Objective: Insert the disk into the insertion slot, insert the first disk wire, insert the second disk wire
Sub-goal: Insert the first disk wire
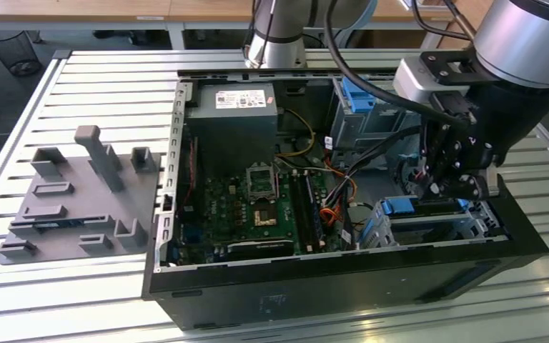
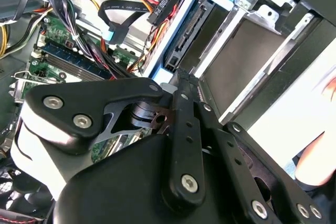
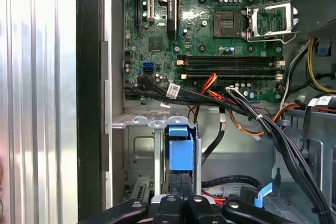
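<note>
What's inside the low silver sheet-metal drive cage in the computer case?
The silver hard drive in its bright blue plastic carrier sits in the low silver drive cage; in the exterior view its blue frame shows. The black gripper above and the cage walls hide the rest.

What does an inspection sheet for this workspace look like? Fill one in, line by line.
Surface: slatted metal table, carrying open PC case.
Job's things: disk in blue carrier sits in the slot.
Clutter: grey fixture tray at the exterior view's left.
Grippers: gripper hovers over the disk.
Cables: loose bundle over motherboard; blue-plugged wire loose beside disk.
Surroundings: desks, wire bin.
</note>
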Available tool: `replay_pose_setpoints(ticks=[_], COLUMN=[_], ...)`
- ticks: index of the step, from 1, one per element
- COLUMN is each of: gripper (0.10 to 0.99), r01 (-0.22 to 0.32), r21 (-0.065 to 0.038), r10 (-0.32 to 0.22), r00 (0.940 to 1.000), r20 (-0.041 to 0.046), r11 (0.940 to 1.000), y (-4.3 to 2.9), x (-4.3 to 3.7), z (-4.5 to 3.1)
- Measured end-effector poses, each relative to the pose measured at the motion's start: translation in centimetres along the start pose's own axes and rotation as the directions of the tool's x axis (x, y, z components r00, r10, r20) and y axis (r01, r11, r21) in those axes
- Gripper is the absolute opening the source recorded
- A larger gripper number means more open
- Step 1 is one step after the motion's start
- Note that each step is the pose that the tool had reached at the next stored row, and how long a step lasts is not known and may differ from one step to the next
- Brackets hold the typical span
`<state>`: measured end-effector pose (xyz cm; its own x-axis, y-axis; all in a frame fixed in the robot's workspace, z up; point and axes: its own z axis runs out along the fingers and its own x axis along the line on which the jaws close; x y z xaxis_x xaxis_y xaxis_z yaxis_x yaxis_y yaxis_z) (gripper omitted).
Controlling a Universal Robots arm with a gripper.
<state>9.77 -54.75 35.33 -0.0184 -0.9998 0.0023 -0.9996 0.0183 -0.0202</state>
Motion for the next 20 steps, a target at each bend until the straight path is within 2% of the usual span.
replay_pose_setpoints(ticks=[7,10,12,17,20], gripper=[0.106,0.106,0.106,0.106,0.106], r01=[0.000,0.000,0.000,0.000,-0.013], r21=[0.000,0.000,0.000,-0.002,-0.002], r10=[0.000,0.000,0.000,0.000,0.013], r00=[1.0000,1.0000,1.0000,1.0000,0.9999], r20=[0.0001,0.0002,0.0002,0.0000,-0.0002], r11=[1.0000,1.0000,1.0000,1.0000,0.9999], y=[-0.03,-0.14,-0.60,-2.37,-2.56], x=[-0.14,-0.34,-0.48,-0.95,-1.11], z=[-1.32,-1.40,-1.39,-1.35,-1.31])
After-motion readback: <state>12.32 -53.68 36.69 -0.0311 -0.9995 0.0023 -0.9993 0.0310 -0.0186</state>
